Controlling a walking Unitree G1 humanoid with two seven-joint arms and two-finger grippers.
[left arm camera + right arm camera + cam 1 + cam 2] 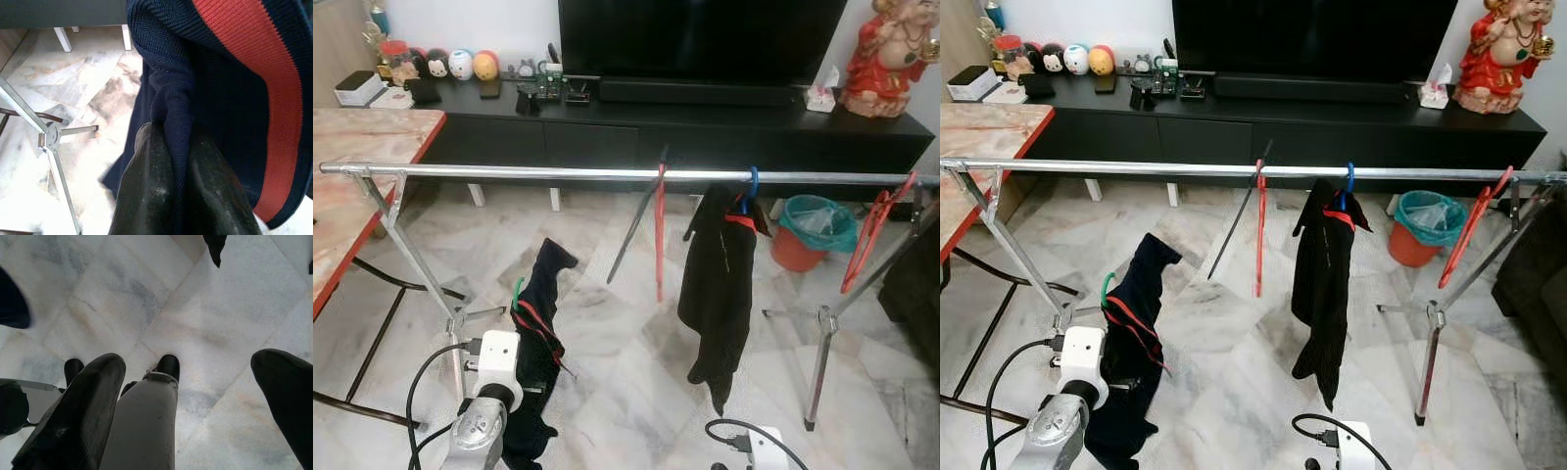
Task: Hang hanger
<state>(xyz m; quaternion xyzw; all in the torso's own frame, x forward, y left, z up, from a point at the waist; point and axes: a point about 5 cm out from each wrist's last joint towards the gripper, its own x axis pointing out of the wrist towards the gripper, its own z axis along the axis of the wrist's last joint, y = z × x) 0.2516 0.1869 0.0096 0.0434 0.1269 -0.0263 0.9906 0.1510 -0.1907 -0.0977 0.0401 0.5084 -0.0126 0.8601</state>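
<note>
Left gripper [181,196] pinching navy garment [536,323] on green hanger [517,291], low beneath rail [558,173]; right gripper [195,396] spread, idle; lift hook squarely over rail left of 2 red hangers [659,230].

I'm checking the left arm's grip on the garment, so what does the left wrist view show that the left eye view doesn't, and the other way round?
Left wrist view alone: the left gripper close up, its fingers shut on a fold of the navy garment, whose knit and red stripe are plain.

Left eye view alone: the silver rail, a red hanger, a black jacket on a blue hanger, and a green hook at the garment's top.

Both: the navy garment, the rack's leg and the marble floor.
</note>
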